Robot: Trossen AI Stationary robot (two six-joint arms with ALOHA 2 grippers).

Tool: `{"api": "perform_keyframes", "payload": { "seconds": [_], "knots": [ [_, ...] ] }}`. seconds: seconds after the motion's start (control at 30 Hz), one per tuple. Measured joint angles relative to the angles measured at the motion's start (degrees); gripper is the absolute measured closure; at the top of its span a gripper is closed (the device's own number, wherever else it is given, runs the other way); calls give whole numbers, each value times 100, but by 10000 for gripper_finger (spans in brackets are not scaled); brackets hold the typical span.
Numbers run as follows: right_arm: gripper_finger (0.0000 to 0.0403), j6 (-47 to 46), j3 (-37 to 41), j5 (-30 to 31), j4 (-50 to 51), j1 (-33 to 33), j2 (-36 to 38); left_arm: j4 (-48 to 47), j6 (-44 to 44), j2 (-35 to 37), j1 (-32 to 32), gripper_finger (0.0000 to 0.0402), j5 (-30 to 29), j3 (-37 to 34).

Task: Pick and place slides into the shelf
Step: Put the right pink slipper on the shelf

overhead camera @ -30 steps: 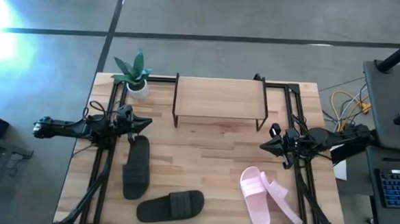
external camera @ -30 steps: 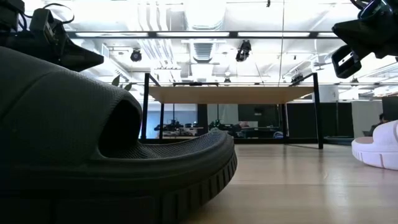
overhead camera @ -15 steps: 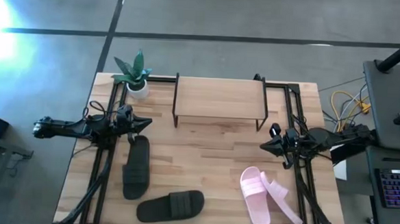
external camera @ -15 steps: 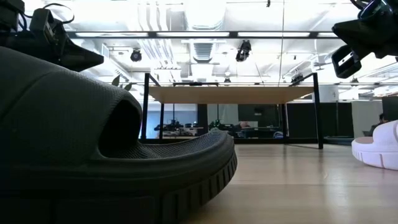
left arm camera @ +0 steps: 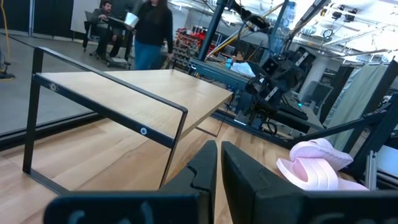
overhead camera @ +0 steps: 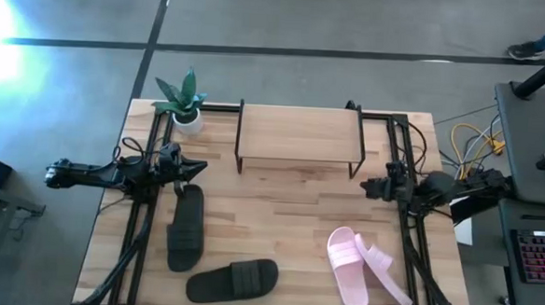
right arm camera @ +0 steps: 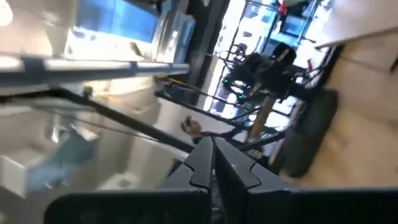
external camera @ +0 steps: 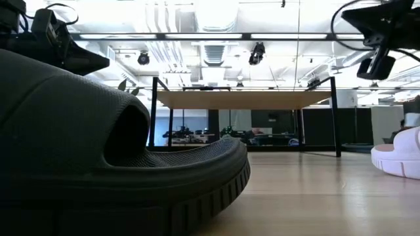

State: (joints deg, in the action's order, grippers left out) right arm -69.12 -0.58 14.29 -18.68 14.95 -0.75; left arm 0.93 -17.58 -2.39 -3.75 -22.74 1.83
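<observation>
Two dark slides lie sole-down on the table's left half, one (overhead camera: 185, 227) just near-side of my left gripper (overhead camera: 200, 170), the other (overhead camera: 233, 279) by the near edge; it fills the low view (external camera: 98, 157). Two pale pink slides (overhead camera: 349, 264) overlap at the near right (left arm camera: 317, 165). The shelf (overhead camera: 300, 135) stands on its black legs at the far middle (external camera: 243, 99) (left arm camera: 124, 93). My left gripper (left arm camera: 217, 165) hovers shut, touching nothing. My right gripper (overhead camera: 366, 187) hovers shut beside the shelf's right end (right arm camera: 211, 155), rolled over, above the table (external camera: 377, 65).
A small potted plant (overhead camera: 184, 99) stands at the far left corner. Black frame rails (overhead camera: 138, 220) run along both table sides. Bare wood lies between the shelf and the slides. People show in the room beyond (left arm camera: 149, 31); a keyboard and cables sit off the right edge.
My right gripper has moved a little toward the far edge and up, and has rolled about its wrist. The slides and the shelf have stayed where they were.
</observation>
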Motion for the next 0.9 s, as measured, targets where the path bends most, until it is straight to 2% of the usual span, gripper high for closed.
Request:
{"api": "perform_keyframes", "payload": {
  "seconds": [0.17,0.3,0.4,0.5,0.6,0.73,0.9],
  "knots": [
    [394,356,2,-891,-1054,3,-83,0,1,0,-1,393,0,1],
    [394,1322,-61,-1427,-2690,3,-380,0,0,0,-2,393,0,2],
    [394,2304,-609,-1548,-2890,2,-757,-1,2,0,-1,393,0,0],
    [394,3066,-1548,-1649,-1806,3,-1430,0,0,0,-2,393,0,0],
    [394,3559,-2695,-1634,189,3,-2257,0,1,1,-1,393,0,0],
    [394,3602,-4106,-1523,3077,5,-3312,0,0,0,0,393,0,2],
    [394,3284,-5266,-1191,5257,174,-4324,-2,2,0,-2,393,0,0]
  ]
}}
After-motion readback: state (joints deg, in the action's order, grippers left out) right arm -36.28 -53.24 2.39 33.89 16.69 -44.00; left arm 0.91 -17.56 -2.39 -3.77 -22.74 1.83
